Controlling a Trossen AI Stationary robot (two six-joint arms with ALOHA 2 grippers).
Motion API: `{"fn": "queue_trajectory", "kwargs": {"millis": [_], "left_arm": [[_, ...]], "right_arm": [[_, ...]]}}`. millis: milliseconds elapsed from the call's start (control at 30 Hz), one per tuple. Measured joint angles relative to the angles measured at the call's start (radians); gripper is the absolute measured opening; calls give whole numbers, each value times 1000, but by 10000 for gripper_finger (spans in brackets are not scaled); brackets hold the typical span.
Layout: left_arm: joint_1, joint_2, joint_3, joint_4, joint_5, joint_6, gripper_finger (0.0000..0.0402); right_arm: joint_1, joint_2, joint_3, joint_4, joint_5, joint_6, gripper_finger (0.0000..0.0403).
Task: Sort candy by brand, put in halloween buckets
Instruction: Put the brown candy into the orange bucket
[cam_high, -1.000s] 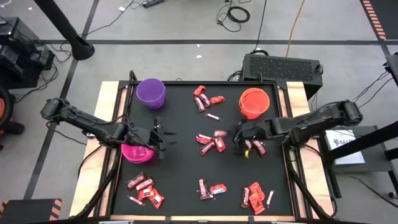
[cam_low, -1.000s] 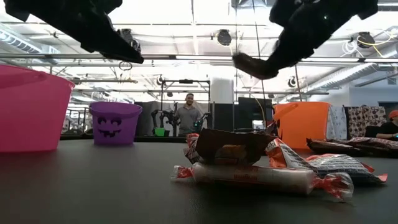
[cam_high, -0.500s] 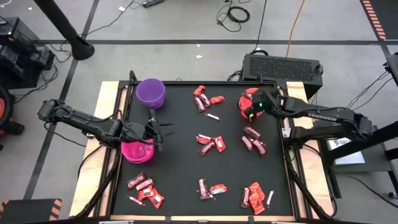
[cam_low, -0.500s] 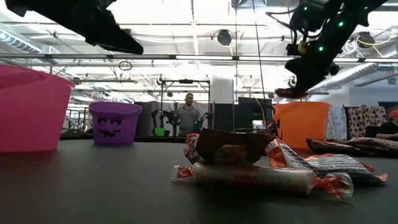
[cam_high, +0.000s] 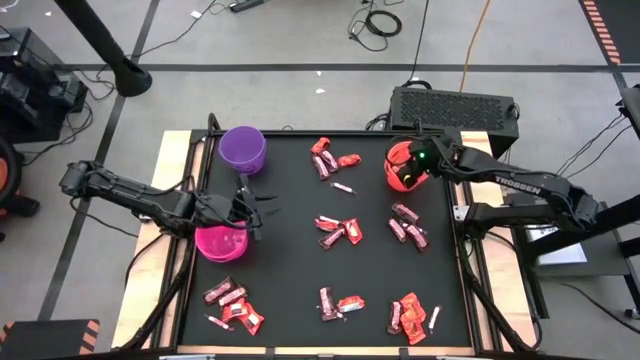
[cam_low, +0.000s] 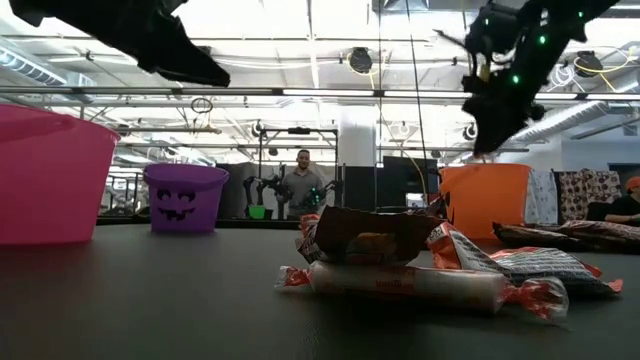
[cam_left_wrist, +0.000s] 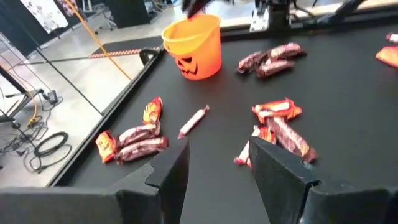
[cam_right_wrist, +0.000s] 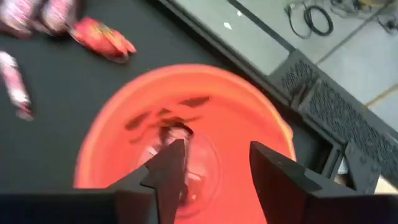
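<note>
Black matting covers the table (cam_high: 290, 290), with a workshop hall and a standing person (cam_low: 303, 183) visible beyond it in the low view. Right gripper (cam_right_wrist: 211, 163) hangs directly over the orange bucket (cam_high: 407, 165) at the table's far right, its fingers spread apart and holding nothing; inside the bucket a small wrapped piece (cam_right_wrist: 177, 134) lies on the bottom, blurred. Left gripper (cam_left_wrist: 217, 168) hovers at the rim of the pink bucket (cam_high: 221, 243) on the table's left side, its fingers likewise released and empty. Purple bucket (cam_high: 243, 149) stands at the far left corner. Candy lies in scattered groups: a centre cluster (cam_high: 340, 231), some near the far edge (cam_high: 332, 160), brown bars (cam_high: 408, 226) near the orange bucket, and three heaps along the near edge (cam_high: 233, 307), (cam_high: 340, 304), (cam_high: 410, 314).
</note>
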Motion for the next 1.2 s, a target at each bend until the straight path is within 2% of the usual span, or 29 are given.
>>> {"fn": "queue_trajectory", "kwargs": {"millis": [100, 267, 333, 433, 600, 800, 967, 1067, 1200], "left_arm": [[-4, -28, 0, -9, 7, 0, 176], [-28, -108, 0, -100, 47, -32, 176], [-34, -141, 0, -135, 47, -52, 176], [-42, -175, 0, -151, 47, -52, 176], [-41, -187, 0, -121, 47, 8, 176], [-40, -184, 0, -93, 47, 61, 176], [-40, -184, 0, -85, 46, 63, 176], [-40, -183, 0, -85, 46, 61, 176], [-39, -181, 0, -84, 43, 62, 176]], "right_arm": [[19, 0, 73, -48, -102, 8, 184], [129, -1, 120, -69, -445, 92, 180], [202, 0, 115, -78, -516, 160, 176], [330, 0, 86, -120, -517, 299, 170], [535, 0, 33, -218, -446, 594, 164], [701, 0, -26, -307, -403, 900, 164], [758, 2, -98, -305, -389, 941, 164], [761, 5, -144, -303, -349, 957, 164], [760, 5, -182, -283, -356, 966, 164]]}}
